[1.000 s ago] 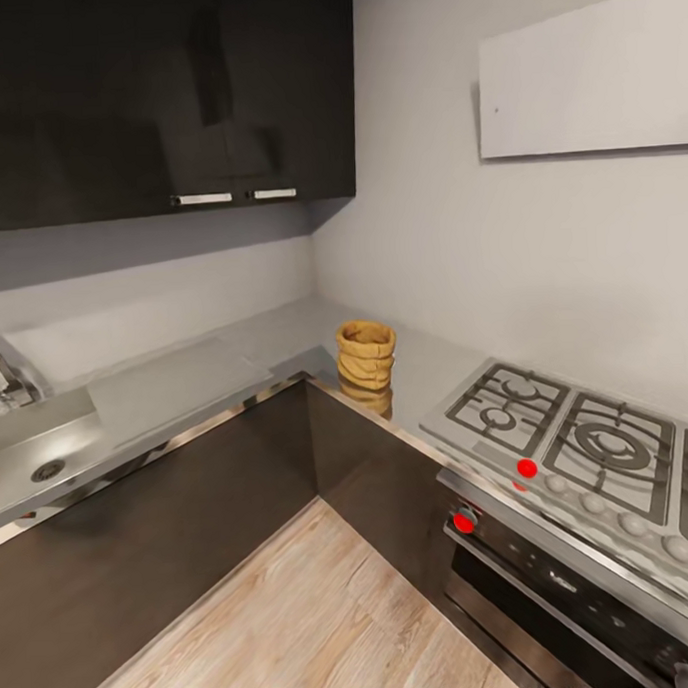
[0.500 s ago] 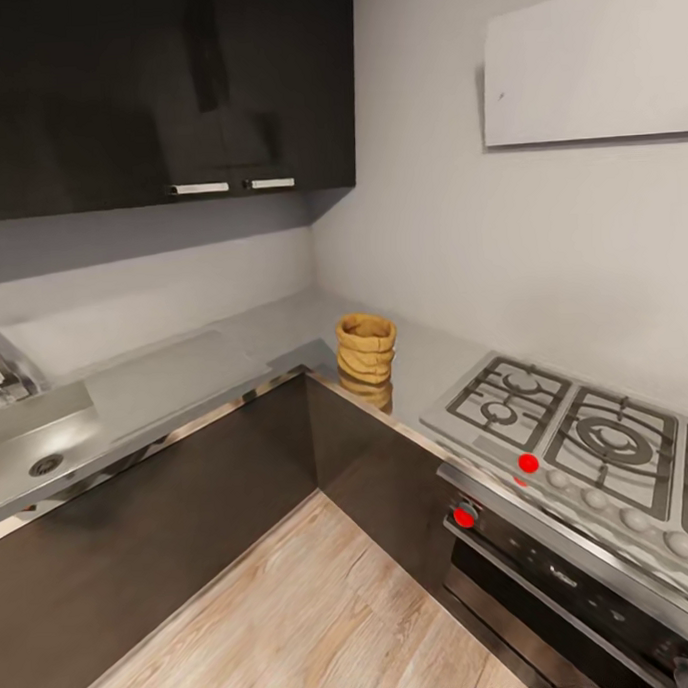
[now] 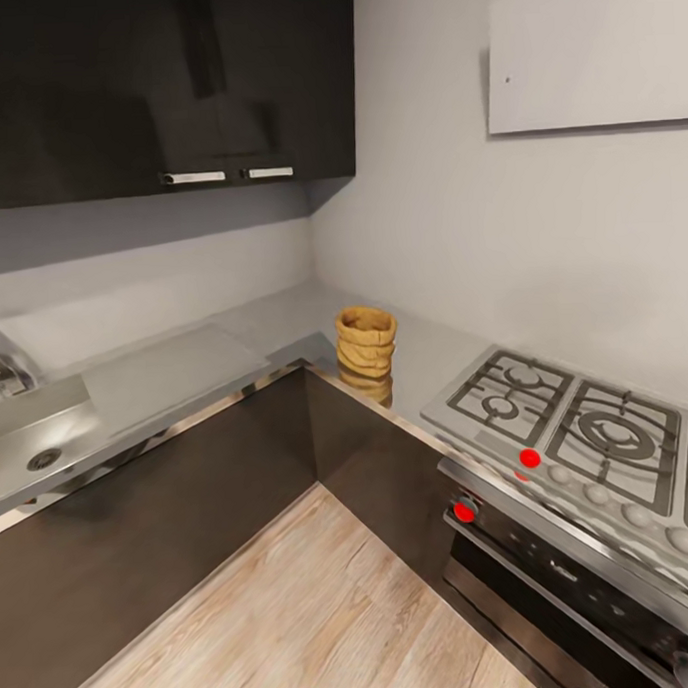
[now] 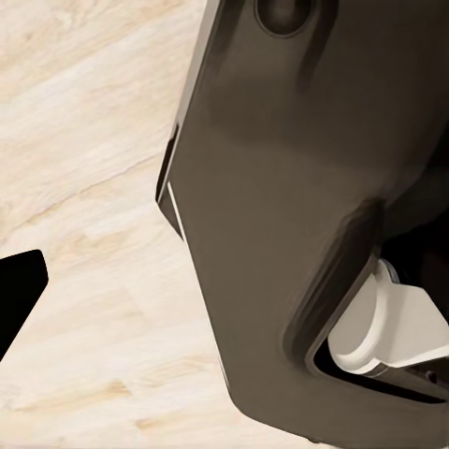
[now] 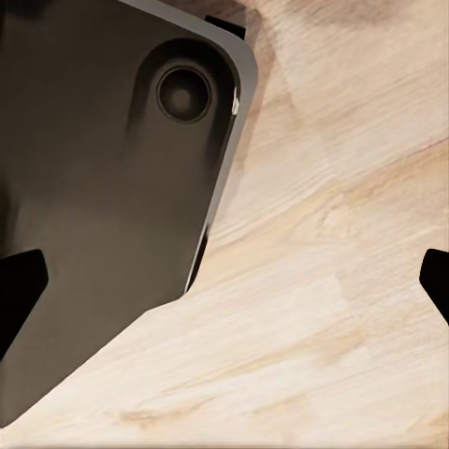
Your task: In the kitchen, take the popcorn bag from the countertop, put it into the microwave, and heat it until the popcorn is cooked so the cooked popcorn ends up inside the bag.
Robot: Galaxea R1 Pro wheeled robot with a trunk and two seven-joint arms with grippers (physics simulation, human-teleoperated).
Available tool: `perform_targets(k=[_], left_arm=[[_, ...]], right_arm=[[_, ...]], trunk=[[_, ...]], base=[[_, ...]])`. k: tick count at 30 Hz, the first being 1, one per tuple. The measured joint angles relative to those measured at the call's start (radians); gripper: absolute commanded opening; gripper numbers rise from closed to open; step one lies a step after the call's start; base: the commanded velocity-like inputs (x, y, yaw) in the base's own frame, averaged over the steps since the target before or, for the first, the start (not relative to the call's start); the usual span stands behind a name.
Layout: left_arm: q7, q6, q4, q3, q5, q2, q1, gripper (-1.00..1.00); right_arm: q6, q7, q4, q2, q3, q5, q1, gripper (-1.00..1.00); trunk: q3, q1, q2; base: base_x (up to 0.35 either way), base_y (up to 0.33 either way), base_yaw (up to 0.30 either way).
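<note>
Camera view is shifted slightly; popcorn bag [image 3: 365,341] is seen upright on the surface [image 3: 283,327], twelve o'clock. Right fingers [image 5: 224,281] are spread; left state cannot be told. Approach should be squared before reaching.

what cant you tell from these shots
- Inside of the popcorn bag, head view: its rolled rim hides any popcorn.
- Sink, head view: cut off by the picture's left edge.
- Gas hob and oven, head view: cut off at the right edge.
- Right gripper, right wrist view: dark fingertips at both picture edges, wide apart.
- Left gripper, left wrist view: one fingertip shows, so its state is unclear.
</note>
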Motion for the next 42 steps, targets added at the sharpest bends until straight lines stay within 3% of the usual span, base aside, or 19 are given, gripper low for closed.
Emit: perform_targets(k=[28,42], left_arm=[[0.0,0.0,0.0,0.0,0.0,0.0,0.0,1.0],[0.0,0.0,0.0,0.0,0.0,0.0,0.0,1.0]], right_arm=[[-0.003,-0.006,0.0,0.001,-0.002,-0.001,0.0,1.0],[-0.005,-0.014,0.0,0.002,-0.003,0.0,0.0,1.0]], trunk=[[-0.041,0.0,0.0],[-0.047,0.0,0.0]], base=[[0.0,0.0,0.001],[0.0,0.0,0.177]])
